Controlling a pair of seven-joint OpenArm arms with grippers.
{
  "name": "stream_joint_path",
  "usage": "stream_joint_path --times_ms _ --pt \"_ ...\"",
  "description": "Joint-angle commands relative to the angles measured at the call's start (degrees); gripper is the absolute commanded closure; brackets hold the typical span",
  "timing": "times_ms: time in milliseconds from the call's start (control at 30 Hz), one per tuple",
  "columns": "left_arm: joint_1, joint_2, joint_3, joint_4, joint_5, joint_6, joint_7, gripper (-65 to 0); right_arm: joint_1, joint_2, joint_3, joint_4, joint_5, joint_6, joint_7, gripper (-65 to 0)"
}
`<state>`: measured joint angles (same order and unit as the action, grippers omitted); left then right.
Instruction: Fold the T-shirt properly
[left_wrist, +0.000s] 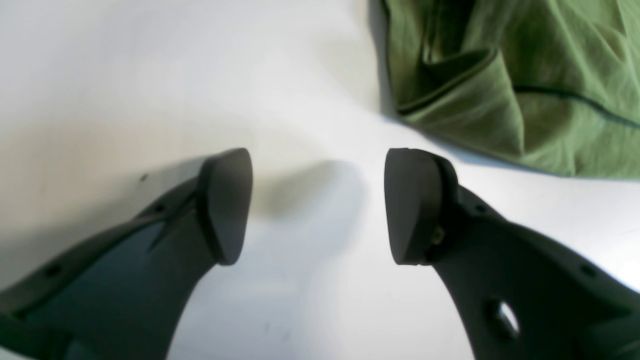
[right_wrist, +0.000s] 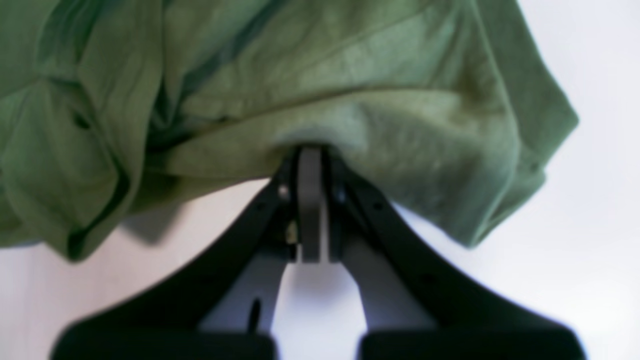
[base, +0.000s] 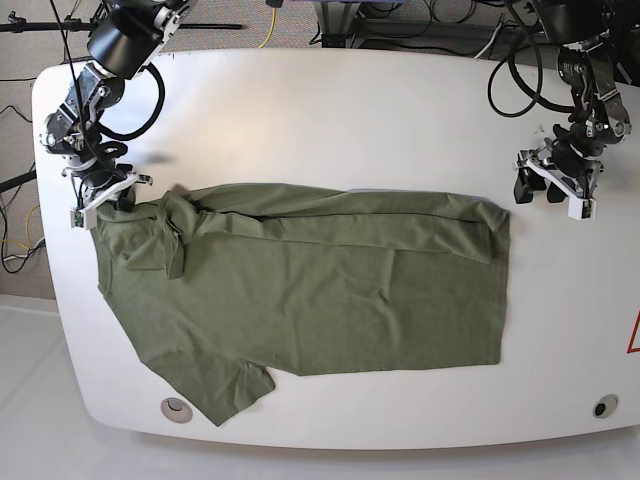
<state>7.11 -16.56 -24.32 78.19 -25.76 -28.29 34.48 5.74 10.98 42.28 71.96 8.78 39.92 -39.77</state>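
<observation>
Under me lies a white bench (base: 330, 110) with rounded corners. Near its front edge I see two small round fittings set into the surface, one at the near left (base: 176, 407) and one at the near right (base: 600, 406). Beyond its far edge, black cables (base: 420, 20) and a yellow cable (base: 271, 22) trail across the floor.

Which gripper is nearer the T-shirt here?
Right. The right gripper is shut on the T-shirt at its shoulder edge; the left gripper hangs open over bare table, just off the hem corner.
</observation>
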Motion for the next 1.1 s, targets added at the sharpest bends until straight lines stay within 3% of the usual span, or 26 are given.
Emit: stream_joint_path --times_ms 0,400,733,800,1067 --pt "-0.7 -0.4 -0.1 0.6 -0.6 -0.1 -0.4 -40.2 1.2 1.1 0.1 -0.1 0.2 0.1 0.9 -0.9" --pt "-4.5 0.2 0.8 -2.4 -1.0 -0.6 0.6 -38.7 2.1 0.5 0.1 -1.7 -1.1 0.1 2.4 -0.7" --pt "-5.2 1.1 1.6 -1.9 -0.1 -0.2 0.9 -15.2 0.9 0.5 -0.2 0.3 -1.1 0.1 1.4 -0.2" --pt "-5.1 1.0 2.7 -1.6 -0.9 -0.1 0.6 -14.6 0.5 0.5 0.1 0.3 -1.1 0.1 1.3 -0.5" --pt "-5.0 0.9 4.0 -1.4 -1.1 -0.2 0.8 -24.7 -0.4 0.5 0.3 1.3 -1.2 0.1 1.0 -0.4"
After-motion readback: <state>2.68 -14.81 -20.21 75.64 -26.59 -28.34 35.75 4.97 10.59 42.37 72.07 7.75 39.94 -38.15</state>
